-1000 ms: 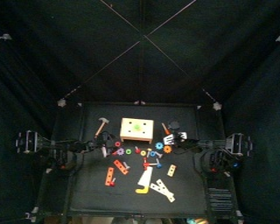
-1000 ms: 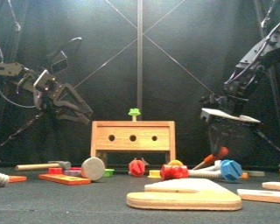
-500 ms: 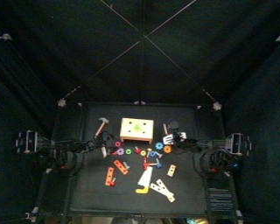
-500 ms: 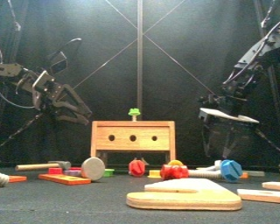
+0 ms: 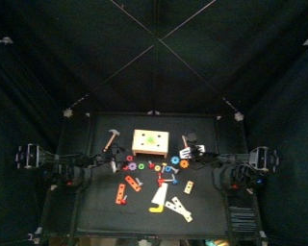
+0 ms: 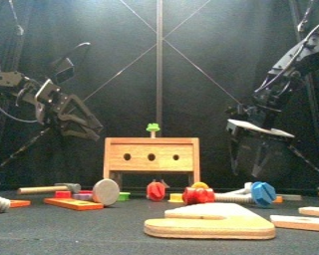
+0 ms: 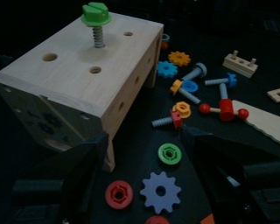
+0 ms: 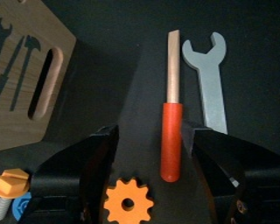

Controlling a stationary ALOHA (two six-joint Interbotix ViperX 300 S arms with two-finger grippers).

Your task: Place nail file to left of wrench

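The nail file (image 8: 170,109), a wooden blade with a red handle, lies flat on the black table. The grey wrench (image 8: 210,83) lies right beside it, parallel, a narrow gap apart. My right gripper (image 8: 163,179) hangs above the file's red handle end with its jaws wide apart, one on each side, holding nothing. In the top view the right gripper (image 5: 184,149) is at the table's right side. In the front view it (image 6: 259,151) hangs above the table. My left gripper (image 7: 154,179) is open and empty, resting above the gears near the wooden box (image 7: 78,74).
The wooden box (image 5: 149,141) with a green screw (image 6: 153,127) stands mid-table. Gears, bolts and an orange gear (image 8: 129,203) lie scattered around it. The box's side, printed with tools, stands near the file. A hammer (image 6: 49,188) lies left of the box, and flat wooden pieces (image 6: 209,227) are at the front.
My right arm has hardly moved in the top view. The left arm has hardly moved.
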